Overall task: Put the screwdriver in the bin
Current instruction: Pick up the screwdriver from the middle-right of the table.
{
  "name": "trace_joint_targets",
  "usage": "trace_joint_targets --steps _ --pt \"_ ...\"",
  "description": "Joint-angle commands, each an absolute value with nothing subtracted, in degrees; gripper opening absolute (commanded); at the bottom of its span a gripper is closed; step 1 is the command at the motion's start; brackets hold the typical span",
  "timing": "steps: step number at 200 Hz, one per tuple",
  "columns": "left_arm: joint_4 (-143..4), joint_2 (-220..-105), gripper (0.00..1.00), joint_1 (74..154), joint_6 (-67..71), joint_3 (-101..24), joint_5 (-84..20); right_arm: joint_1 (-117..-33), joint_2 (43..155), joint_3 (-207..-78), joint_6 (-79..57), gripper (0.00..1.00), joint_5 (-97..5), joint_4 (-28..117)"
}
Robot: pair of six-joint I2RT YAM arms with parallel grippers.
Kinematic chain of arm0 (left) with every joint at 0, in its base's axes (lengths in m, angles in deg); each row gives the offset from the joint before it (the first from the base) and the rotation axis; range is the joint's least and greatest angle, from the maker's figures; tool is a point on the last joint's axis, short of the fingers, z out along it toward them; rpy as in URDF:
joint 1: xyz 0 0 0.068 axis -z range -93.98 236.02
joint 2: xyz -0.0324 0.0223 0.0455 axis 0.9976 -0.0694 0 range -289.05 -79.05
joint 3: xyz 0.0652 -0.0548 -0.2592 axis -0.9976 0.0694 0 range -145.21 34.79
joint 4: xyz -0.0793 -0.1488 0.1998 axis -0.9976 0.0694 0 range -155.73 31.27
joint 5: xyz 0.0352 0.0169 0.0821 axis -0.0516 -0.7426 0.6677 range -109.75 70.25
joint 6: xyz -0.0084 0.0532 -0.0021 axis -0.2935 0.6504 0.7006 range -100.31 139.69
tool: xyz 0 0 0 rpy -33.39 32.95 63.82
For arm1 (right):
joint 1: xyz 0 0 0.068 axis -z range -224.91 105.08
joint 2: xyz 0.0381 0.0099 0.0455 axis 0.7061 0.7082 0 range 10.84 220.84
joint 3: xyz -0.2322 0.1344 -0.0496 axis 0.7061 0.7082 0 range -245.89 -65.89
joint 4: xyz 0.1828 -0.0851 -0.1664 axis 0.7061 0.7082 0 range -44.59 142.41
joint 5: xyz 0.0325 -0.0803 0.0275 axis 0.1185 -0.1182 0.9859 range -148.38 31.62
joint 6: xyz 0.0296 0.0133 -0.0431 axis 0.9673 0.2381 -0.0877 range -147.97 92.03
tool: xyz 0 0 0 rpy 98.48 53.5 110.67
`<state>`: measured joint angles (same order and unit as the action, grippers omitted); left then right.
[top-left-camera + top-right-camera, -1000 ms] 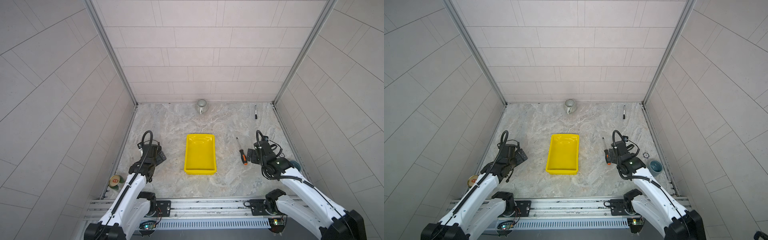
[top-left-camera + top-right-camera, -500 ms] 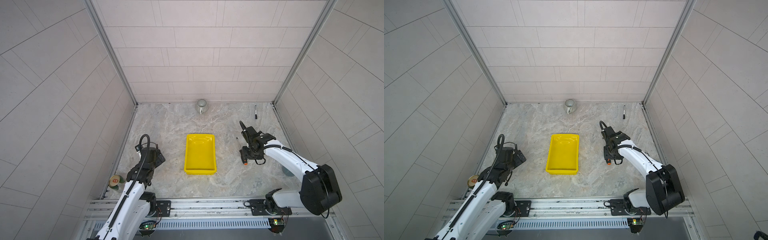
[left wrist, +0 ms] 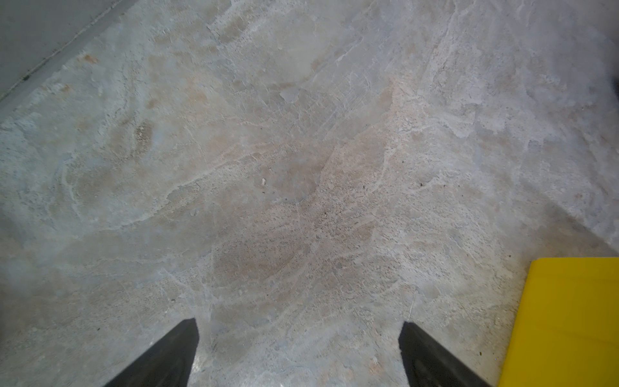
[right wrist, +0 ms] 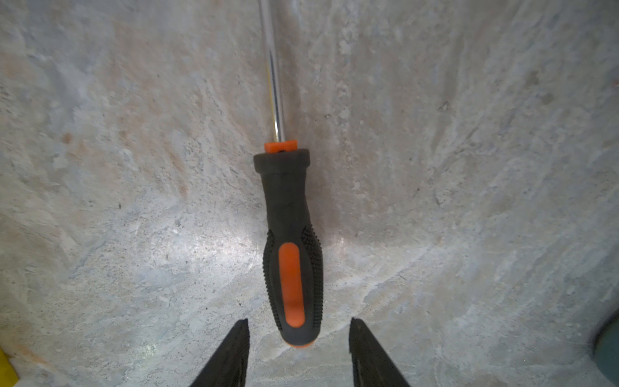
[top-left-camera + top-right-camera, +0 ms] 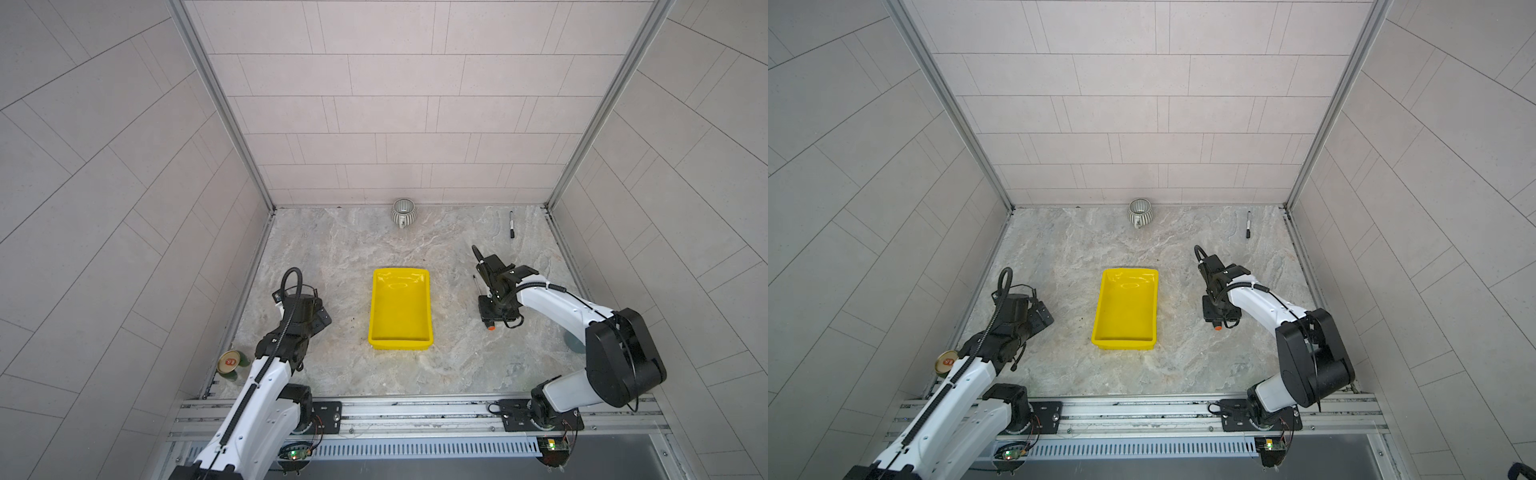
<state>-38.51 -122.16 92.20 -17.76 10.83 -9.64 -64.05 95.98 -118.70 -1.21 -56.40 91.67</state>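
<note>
Yellow plastic bin [image 5: 399, 311]: one, shallow, sitting mid-table on the marbled table [image 5: 332, 249].

We count one screwdriver [image 4: 291, 234]. It lies flat on the table to the right of the bin, apart from it and outside it. Its silver shaft points toward the back wall and its black-and-orange handle toward the rail. In both top views the right arm covers most of it.

Right gripper [image 4: 298, 320]: its two fingertips flank the butt end of the handle. Bare table shows on each side, so we note the jaws as apart, clasping nothing.

Left gripper [image 3: 297, 321]: two fingertips spread wide over bare table near the bin's left side, released, nothing between them.

Other items, one of each:
- grey ribbed mug [image 5: 403, 212] against the back wall
- black marker pen [image 5: 511, 224] near the far right corner
- can [image 5: 230, 360] at the near left edge
</note>
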Motion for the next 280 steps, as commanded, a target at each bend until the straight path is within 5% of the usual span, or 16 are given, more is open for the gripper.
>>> trace_joint_targets --steps 1,163,179,211,280 --pt "-38.5 -121.4 1.0 92.0 -17.0 11.0 -9.2 -64.3 98.4 -120.3 -1.5 0.5 -56.1 90.8" --pt "-38.8 -121.7 1.0 92.0 -17.3 11.1 -8.9 -65.7 101.5 -116.3 0.4 0.47 -60.8 85.7" --pt "-38.5 -122.0 1.0 92.0 -17.2 10.8 -9.1 -65.7 102.5 -117.1 0.4 0.43 -60.7 86.2" --pt "-41.0 -121.7 0.92 92.4 -13.2 10.5 -18.8 -65.9 101.2 -117.1 1.2 0.06 -60.3 86.9" --pt "-45.5 -123.1 1.0 108.0 -11.9 10.5 -11.3 -74.7 85.9 -119.5 13.2 0.05 -58.8 91.0"
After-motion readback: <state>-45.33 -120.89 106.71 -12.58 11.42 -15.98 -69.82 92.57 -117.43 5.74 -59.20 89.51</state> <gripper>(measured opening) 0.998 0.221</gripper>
